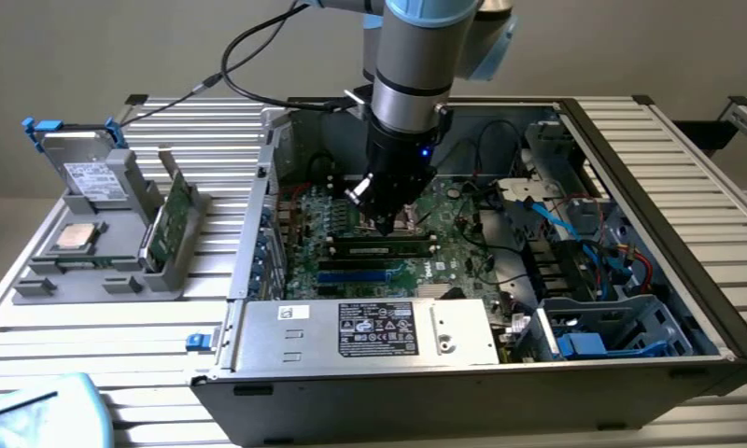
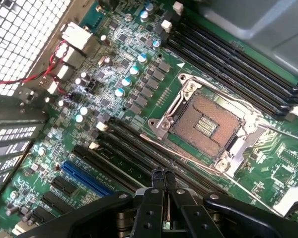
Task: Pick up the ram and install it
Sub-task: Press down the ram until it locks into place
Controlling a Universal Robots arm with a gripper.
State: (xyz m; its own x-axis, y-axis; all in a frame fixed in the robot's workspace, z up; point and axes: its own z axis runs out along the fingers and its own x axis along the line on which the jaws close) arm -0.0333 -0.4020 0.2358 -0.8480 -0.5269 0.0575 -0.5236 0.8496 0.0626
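Gripper (image 1: pixel 384 224) low inside open PC case (image 1: pixel 672 187), above motherboard (image 2: pixel 139 99), beside empty CPU socket (image 2: pixel 208 121); fingers pressed together, nothing between; ram (image 1: pixel 380 248) seated in slot directly beneath fingertips, long axis running across exterior view, parallel to neighbouring slots.

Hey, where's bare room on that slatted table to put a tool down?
The slatted metal table is bare between the grey parts holder and the open black computer case. Inside the case it's crowded: claw, ram, cables.
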